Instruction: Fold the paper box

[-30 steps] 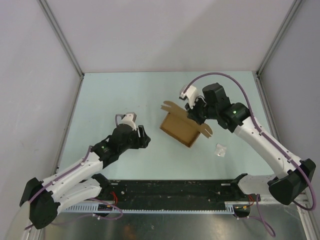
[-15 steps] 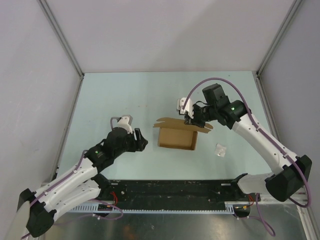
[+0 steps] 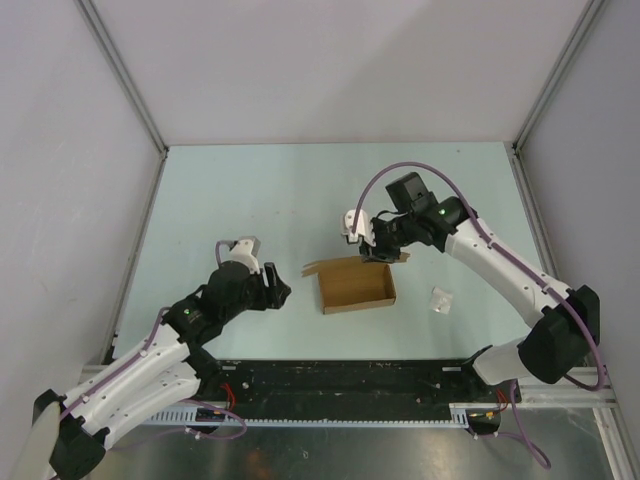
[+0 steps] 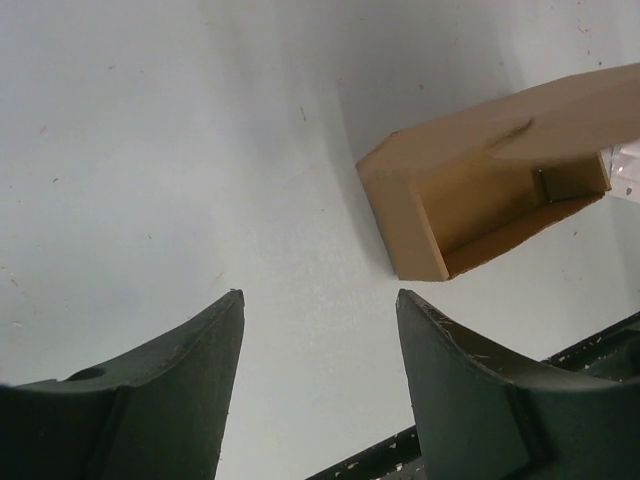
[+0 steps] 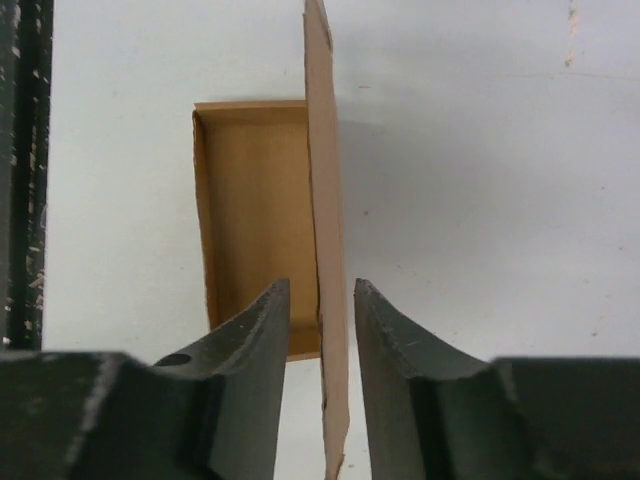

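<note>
- The table point(image 3: 250, 190) carried the paper box point(image 3: 357, 286) a little right of centre, towards the near edge, with its open side up and its lid flap point(image 5: 325, 150) standing free.
- The right gripper point(image 5: 321, 300) was opening around that upright flap at the box's far side, seemingly to steer the fold.
- The left gripper point(image 4: 318, 297) hung wide open and empty, left of the box, probably ready to brace its end.
- A white wad point(image 3: 440, 300) lay apart, towards the right edge.

Pale green surface point(image 3: 250, 190), lightly speckled with small marks. Resting on it just right of centre is the brown paper box point(image 3: 355, 287), open side up, one long flap standing on edge. Off to its right, apart from it, lies a tiny white wad point(image 3: 440, 300). A black rail point(image 3: 340, 380) lines the near edge.
</note>
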Motion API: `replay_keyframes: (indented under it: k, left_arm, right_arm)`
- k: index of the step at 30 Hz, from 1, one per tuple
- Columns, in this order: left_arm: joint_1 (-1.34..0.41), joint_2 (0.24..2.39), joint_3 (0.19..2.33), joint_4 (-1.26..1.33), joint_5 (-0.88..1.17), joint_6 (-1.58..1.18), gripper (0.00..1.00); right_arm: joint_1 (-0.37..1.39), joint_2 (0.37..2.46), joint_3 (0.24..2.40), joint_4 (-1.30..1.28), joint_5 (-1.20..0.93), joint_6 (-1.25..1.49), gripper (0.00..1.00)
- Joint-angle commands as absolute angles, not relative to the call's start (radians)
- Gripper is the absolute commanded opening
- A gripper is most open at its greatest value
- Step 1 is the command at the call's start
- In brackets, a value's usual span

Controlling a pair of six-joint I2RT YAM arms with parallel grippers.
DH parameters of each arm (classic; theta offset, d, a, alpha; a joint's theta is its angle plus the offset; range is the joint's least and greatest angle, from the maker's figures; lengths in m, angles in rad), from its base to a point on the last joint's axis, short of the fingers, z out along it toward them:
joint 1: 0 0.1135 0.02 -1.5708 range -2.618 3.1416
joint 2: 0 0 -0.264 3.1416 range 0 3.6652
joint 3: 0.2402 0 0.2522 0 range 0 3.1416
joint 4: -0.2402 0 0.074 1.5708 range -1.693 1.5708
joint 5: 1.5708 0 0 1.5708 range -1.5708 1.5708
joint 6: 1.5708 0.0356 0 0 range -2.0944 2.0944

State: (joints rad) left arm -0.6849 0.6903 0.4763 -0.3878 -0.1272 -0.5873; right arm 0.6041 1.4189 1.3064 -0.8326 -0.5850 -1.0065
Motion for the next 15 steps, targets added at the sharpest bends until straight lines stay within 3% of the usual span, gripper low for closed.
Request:
replay_keyframes:
  k: [1, 5, 15]
  left_arm:
    - [-0.678, 0.676, 0.476, -0.394, -0.138, -0.607, 0.68]
    - [-0.680, 0.673, 0.476, -0.397, -0.138, -0.607, 0.68]
    - [-0.678, 0.675, 0.463, -0.400, -0.147, -0.611, 0.69]
  right_arm:
    - [0.615, 1.430, 1.312, -0.802, -0.601, -1.023, 0.41]
    - [0.612, 1.428, 1.310, -0.767, -0.603, -0.999, 0.53]
    - [0.485, 1.273, 1.310, -0.493, -0.776, -0.652, 0.69]
